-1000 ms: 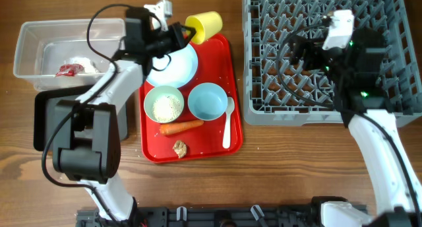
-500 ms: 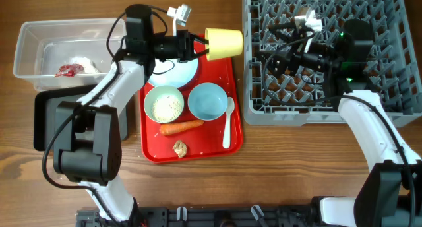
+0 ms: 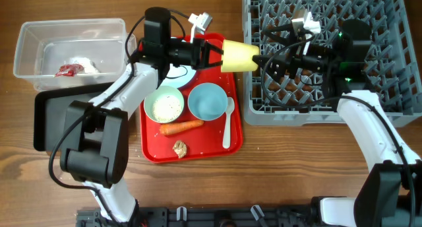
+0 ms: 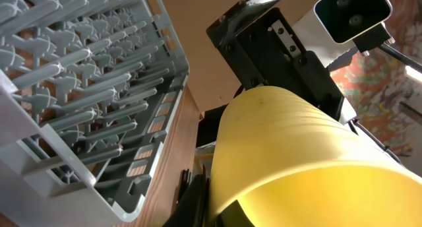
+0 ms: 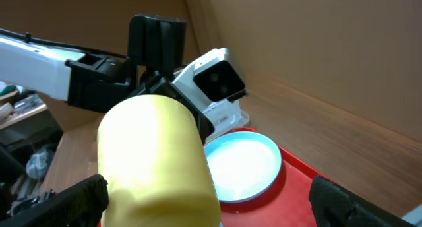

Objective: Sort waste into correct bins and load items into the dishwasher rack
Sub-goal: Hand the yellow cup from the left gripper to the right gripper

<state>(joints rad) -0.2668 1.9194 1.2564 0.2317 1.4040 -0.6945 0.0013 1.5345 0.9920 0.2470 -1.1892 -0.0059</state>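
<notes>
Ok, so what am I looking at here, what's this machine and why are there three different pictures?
These are two robot arms at a wooden table. The overhead picture looks straight down; the other two come from small cameras on each wrist. The left hand grips a yellow cup, held out toward the open right hand at the edge of the grey dishwasher rack. On the red tray lie a green bowl of rice, a blue bowl, a carrot, a spoon and a plate. A clear tub holds a red wrapper.
</notes>
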